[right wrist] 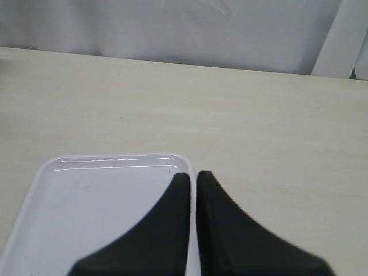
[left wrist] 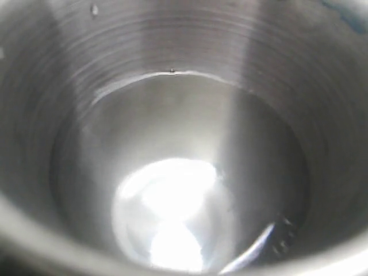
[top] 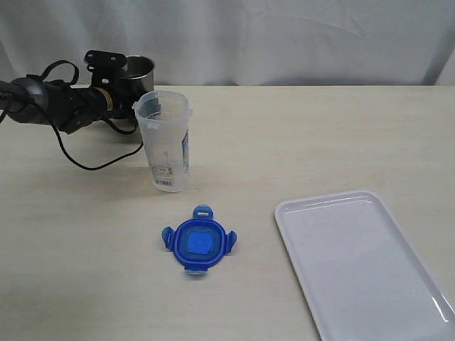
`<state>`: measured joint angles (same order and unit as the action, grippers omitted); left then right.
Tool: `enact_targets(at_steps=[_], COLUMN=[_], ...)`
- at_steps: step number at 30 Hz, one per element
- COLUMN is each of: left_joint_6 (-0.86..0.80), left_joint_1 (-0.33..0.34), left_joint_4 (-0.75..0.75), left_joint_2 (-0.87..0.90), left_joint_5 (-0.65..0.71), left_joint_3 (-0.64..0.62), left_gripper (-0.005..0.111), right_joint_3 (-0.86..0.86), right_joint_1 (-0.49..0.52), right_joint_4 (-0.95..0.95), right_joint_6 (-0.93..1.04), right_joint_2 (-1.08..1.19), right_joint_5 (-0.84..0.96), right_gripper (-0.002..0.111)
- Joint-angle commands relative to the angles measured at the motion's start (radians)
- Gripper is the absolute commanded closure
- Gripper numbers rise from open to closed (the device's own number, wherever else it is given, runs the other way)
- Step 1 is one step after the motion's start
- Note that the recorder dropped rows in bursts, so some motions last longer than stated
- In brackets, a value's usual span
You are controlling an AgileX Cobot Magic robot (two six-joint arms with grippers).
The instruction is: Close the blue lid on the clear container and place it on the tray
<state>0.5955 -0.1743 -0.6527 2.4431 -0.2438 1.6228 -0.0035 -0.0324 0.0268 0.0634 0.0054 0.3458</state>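
one lid (top: 198, 243), one container (top: 166, 142), one tray (top: 362, 270), one cup (top: 140, 69)

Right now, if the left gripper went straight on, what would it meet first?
The steel cup: the left wrist view looks straight into it, so probably its shiny bottom, though depth is unclear.

Deep blue on the lid (top: 198, 243), paler blue at centre. Cloudy translucent for the container (top: 165, 142), white barcode label (top: 168, 180). Glossy white on the tray (top: 370, 284). Beige wood grain across the desk (top: 320, 135).
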Motion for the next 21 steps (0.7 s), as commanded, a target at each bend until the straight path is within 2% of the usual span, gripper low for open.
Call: enact_targets(at_steps=[1,4,21], left_joint_6=[0.001,0.001,0.013], left_joint_1=[-0.012,-0.019,-0.021], left_joint_4=[-0.007,0.018,-0.016], left_joint_2=[-0.008,-0.008,-0.010], left_joint_5=[-0.017,-0.011,0.018], left_joint_3=[0.006,0.006,0.006], left_gripper=[0.022,0.016,0.017], right_joint_3=[0.004,0.004,0.004], right_joint_1=[0.006,0.006,0.006], right_joint_4=[0.004,0.004,0.004], right_joint_6=[0.000,0.000,0.000], right_joint_2=[-0.005,-0.005,-0.005], right_joint_5=[-0.003,-0.003,-0.003], right_gripper=[0.104,0.104,0.104])
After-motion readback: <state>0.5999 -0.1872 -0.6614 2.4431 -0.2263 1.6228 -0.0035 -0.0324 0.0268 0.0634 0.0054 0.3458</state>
